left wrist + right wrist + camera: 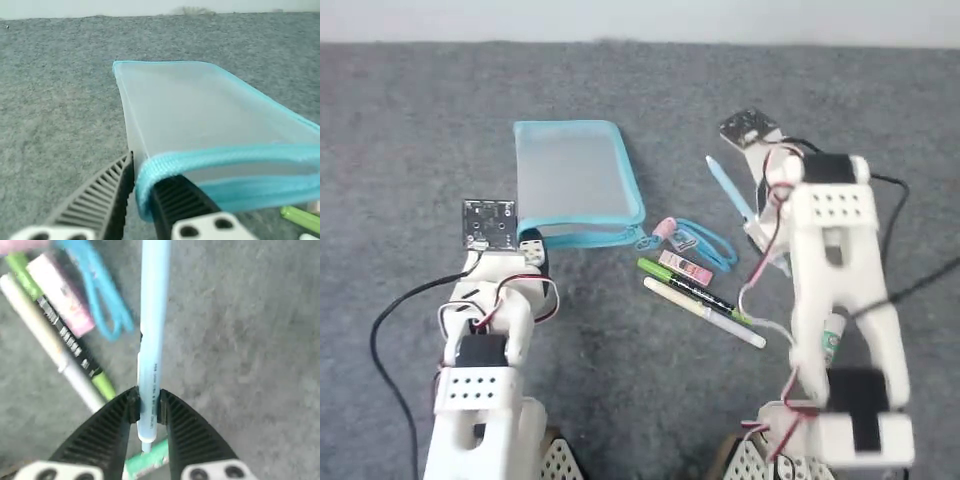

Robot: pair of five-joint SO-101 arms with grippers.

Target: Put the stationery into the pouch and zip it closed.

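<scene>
a: start at the left. what's the left gripper (142, 175) doing?

b: its jaws are pinched narrow on the blue trim at the near corner of the pouch (200, 110), whose mouth end is held up off the grey carpet (420, 120).

a: anything inside it?

b: nothing shows through the clear wall, so i'd judge it empty. the near edge looks unzipped, though i can't be sure from these angles how wide the mouth gapes.

a: and the middle?

b: a loose cluster lies just beside the pouch's mouth: a pink eraser (685, 265), a green-and-black marker (695, 292), a white pen (705, 314) touching it, and a blue looped cord.

a: the right side?

b: the right gripper (148, 397) is clamped on the light blue pen (152, 315) near one end. the barrel points out ahead of it, to the right of the cluster.

a: so how far along?

b: barely begun, by my reckoning. one pen is in hand and none is packed. every piece has yet to go in, and after that the zip needs pulling shut.
</scene>
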